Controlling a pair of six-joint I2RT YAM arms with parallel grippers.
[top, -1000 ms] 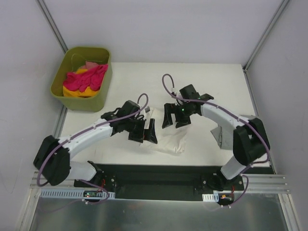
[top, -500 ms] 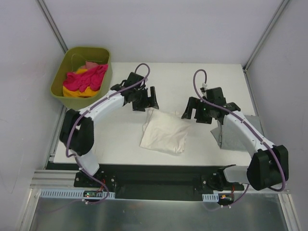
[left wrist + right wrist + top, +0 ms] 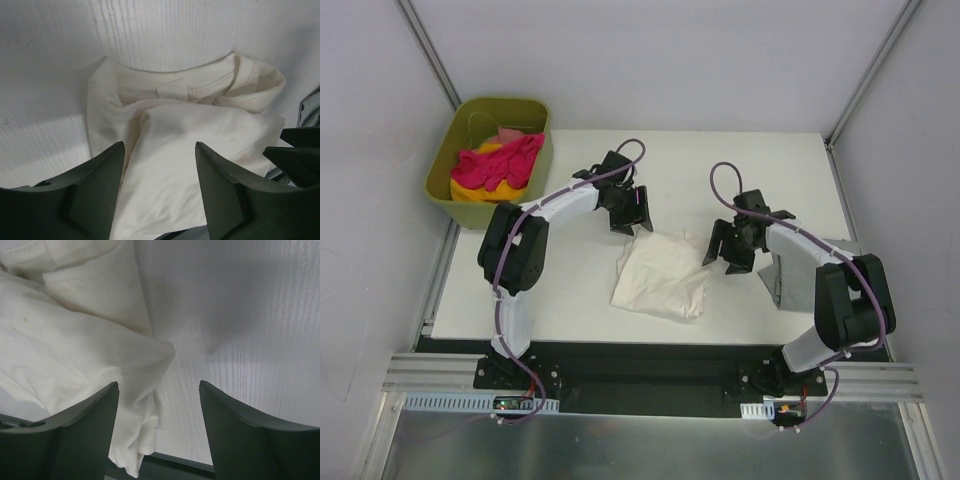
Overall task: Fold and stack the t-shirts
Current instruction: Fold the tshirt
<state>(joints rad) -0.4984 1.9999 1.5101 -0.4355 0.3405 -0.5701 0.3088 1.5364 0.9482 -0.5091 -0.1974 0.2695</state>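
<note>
The half-folded cream-white cloth t-shirt (image 3: pixel 662 278) lay at centre frame between the left gripper (image 3: pixel 632 218) and right gripper (image 3: pixel 723 258), both partly open and empty, apparently needing an edge grasp for 1 more fold.

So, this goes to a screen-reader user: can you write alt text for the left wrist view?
A loosely folded cream-white cloth t-shirt lies on the white wood-grain table, neckline and label toward the top of the frame. The left claw, its two dark fingers at the bottom, is spread open, gripping nothing.
</note>
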